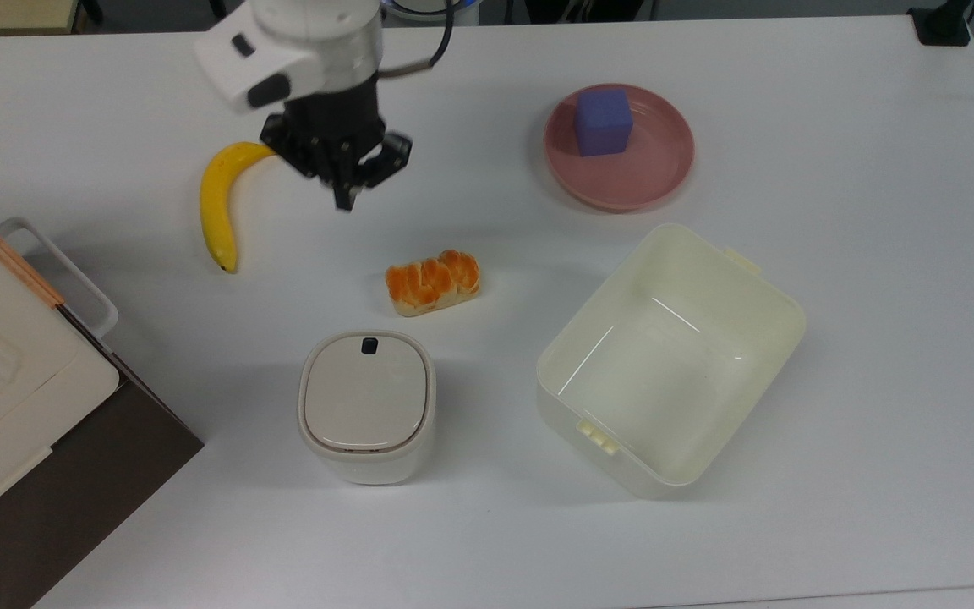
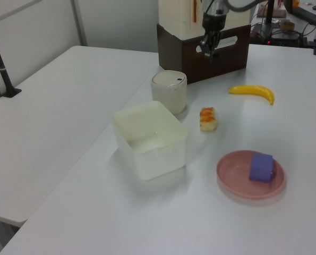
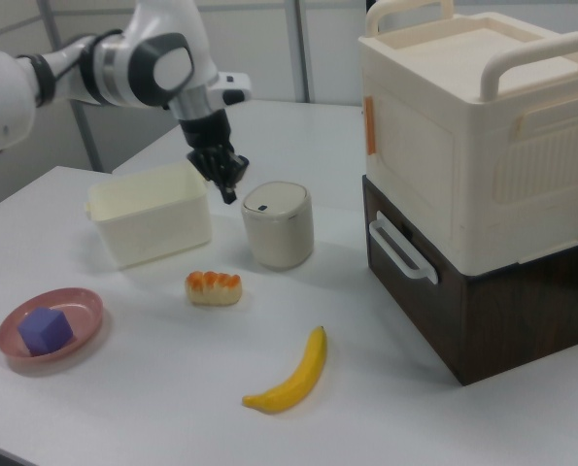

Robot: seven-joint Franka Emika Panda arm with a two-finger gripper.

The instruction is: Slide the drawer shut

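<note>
Top view: arm is running off the upper edge above the gripper; the gripper body is covering the banana tip beside it. Far from the gripper, drawer cabinet is running off the top view's left edge, drawer front unreadable there.

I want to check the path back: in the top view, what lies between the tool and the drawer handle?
In the top view, the banana lies between the tool and the drawer's white handle.

On the desk there is one banana, one orange pastry, one pink plate with one purple cube, one open bin, one lidded box, and one dark cabinet with one drawer, under one cream crate.
</note>
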